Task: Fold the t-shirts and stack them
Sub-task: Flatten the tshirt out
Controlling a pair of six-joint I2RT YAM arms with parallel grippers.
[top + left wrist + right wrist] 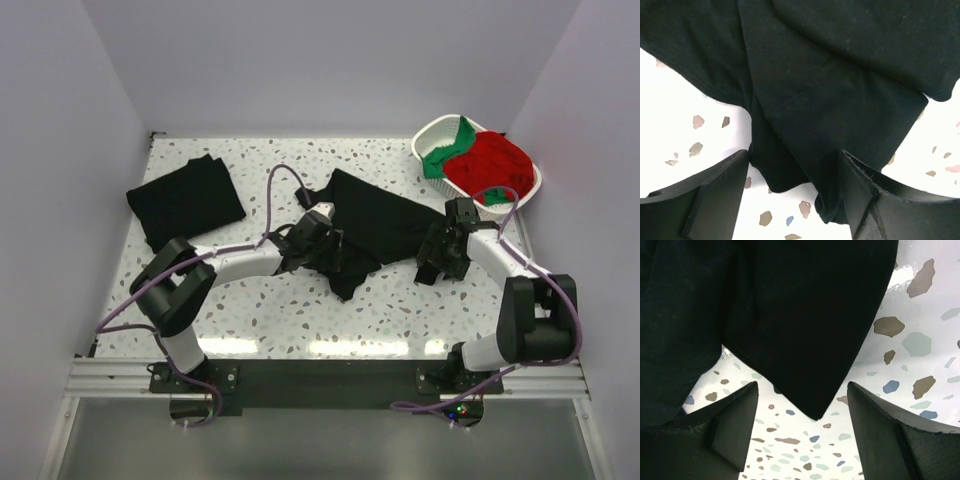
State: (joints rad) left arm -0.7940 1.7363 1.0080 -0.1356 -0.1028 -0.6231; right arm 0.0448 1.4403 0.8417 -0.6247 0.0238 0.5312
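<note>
A crumpled black t-shirt (375, 225) lies in the middle of the table. A folded black t-shirt (185, 200) lies at the back left. My left gripper (318, 232) is open at the crumpled shirt's left edge; in the left wrist view the cloth (830, 100) hangs down between the spread fingers (715, 195). My right gripper (440, 250) is open at the shirt's right edge; in the right wrist view a corner of the black cloth (805, 330) points down between the fingers (880, 430). Red and green shirts (485, 160) fill the basket.
A white lattice basket (430, 140) stands at the back right corner. White walls close the table on the left, back and right. The speckled table top (300, 310) shows in front of the shirt.
</note>
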